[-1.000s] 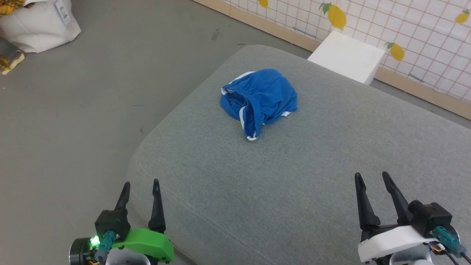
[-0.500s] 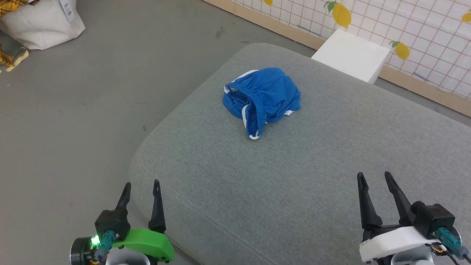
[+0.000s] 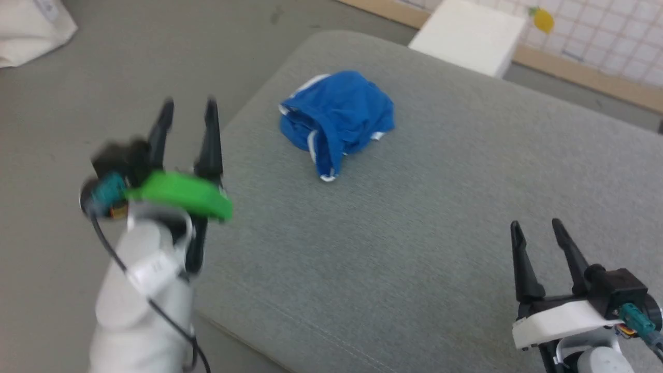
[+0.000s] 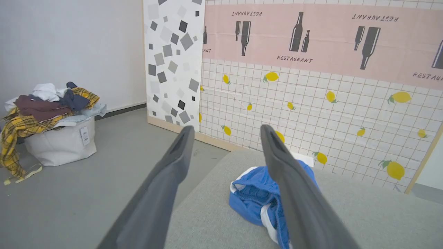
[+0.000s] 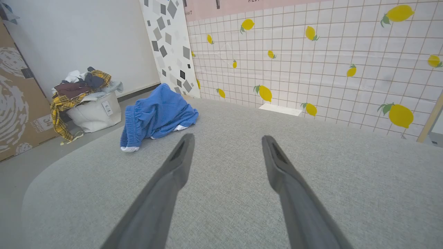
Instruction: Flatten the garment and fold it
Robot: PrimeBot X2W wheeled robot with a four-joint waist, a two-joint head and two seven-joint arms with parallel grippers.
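Note:
The garment (image 3: pixel 336 116) is a bright blue pair of shorts with white trim, lying crumpled in a heap on the grey cushioned surface (image 3: pixel 414 233). Its gathered waistband faces the near side. My left gripper (image 3: pixel 189 106) hangs open, raised above the surface's left edge, to the left of the heap and apart from it. In the left wrist view the garment (image 4: pixel 252 199) lies just ahead between and under the fingers. My right gripper (image 3: pixel 536 228) stands open low at the near right, far from the garment (image 5: pixel 155 116).
Grey floor surrounds the cushion on the left. A white bag piled with clothes (image 4: pixel 52 128) stands on the floor at the far left. A white box (image 3: pixel 469 33) sits beyond the cushion by the lemon-patterned wall (image 5: pixel 311 62). A cardboard panel (image 5: pixel 17 97) leans at the left.
My left arm has risen and reached forward toward the garment, still open. The head camera has shifted, moving the whole picture. The right gripper has moved slightly and the garment has stayed put.

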